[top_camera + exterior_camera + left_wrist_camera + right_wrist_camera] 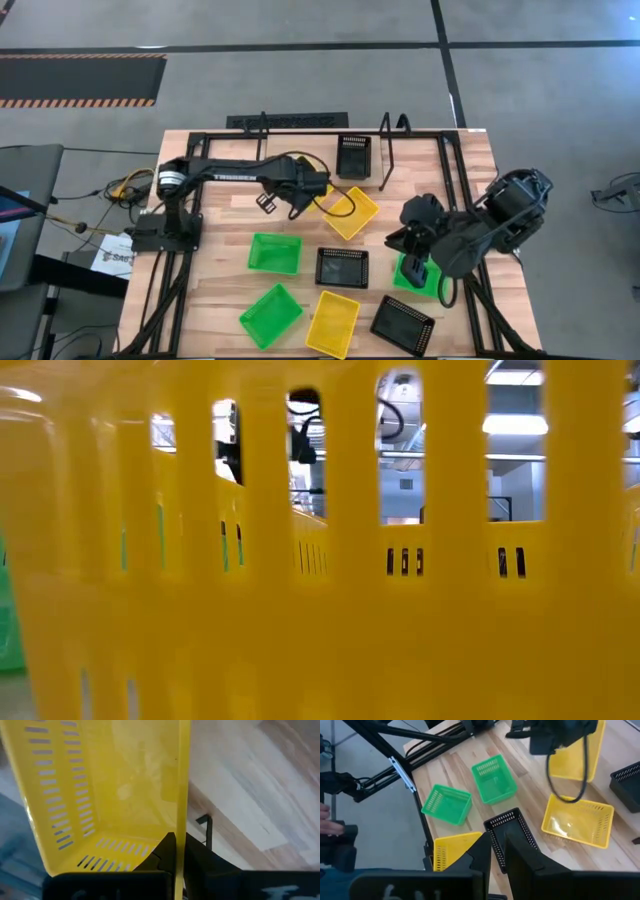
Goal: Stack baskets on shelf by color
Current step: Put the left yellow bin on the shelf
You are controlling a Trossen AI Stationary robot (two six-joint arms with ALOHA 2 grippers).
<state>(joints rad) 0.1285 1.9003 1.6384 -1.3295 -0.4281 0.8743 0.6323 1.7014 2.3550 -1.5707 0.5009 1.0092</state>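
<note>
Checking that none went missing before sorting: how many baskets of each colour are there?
green baskets: 3
yellow baskets: 3
black baskets: 3
Total: 9

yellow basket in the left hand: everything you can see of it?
The yellow basket is a shallow rectangular tray, glossy plastic by its look, with slotted walls and a plain floor. It is empty. The left hand is shut on one side wall, rim between its fingers. It is held up over the back part of the table.
</note>
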